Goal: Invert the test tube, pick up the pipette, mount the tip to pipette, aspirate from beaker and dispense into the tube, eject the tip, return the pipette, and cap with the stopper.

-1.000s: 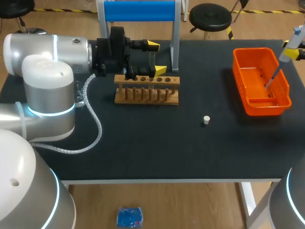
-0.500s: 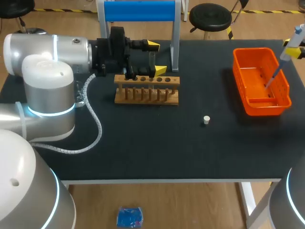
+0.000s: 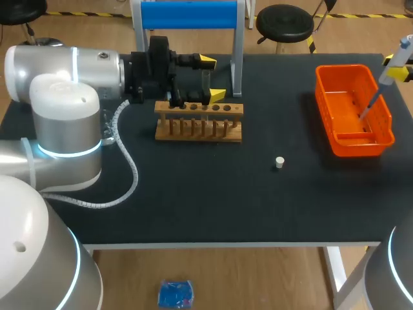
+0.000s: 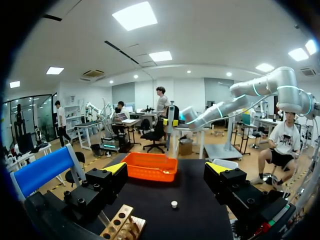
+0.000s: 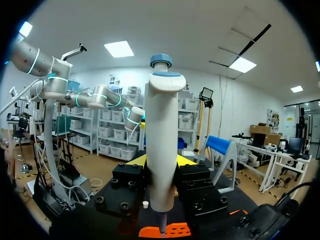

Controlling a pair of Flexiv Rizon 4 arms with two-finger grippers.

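My right gripper (image 5: 161, 162) is shut on the white pipette (image 5: 161, 150), held upright with its blue button on top. In the head view the pipette (image 3: 395, 68) hangs at the table's far right, its thin tip slanting down into the orange basket (image 3: 342, 139). My left gripper (image 3: 211, 77) stands open over the middle of the wooden tube rack (image 3: 199, 123); what looks like a clear tube (image 3: 205, 82) stands between its fingers, untouched. The small white stopper (image 3: 279, 162) lies on the black mat, seen also in the left wrist view as a stopper (image 4: 174, 203) ahead of the open gripper (image 4: 167, 170).
A blue-topped stand (image 3: 187, 14) rises behind the rack. A clear glass vessel (image 3: 110, 132) shows partly behind my left arm. The black tabletop (image 3: 213, 200) stretches bare in front of the rack and stopper.
The pipette in my right gripper has drifted slightly to the right over the basket. My left arm has not moved.
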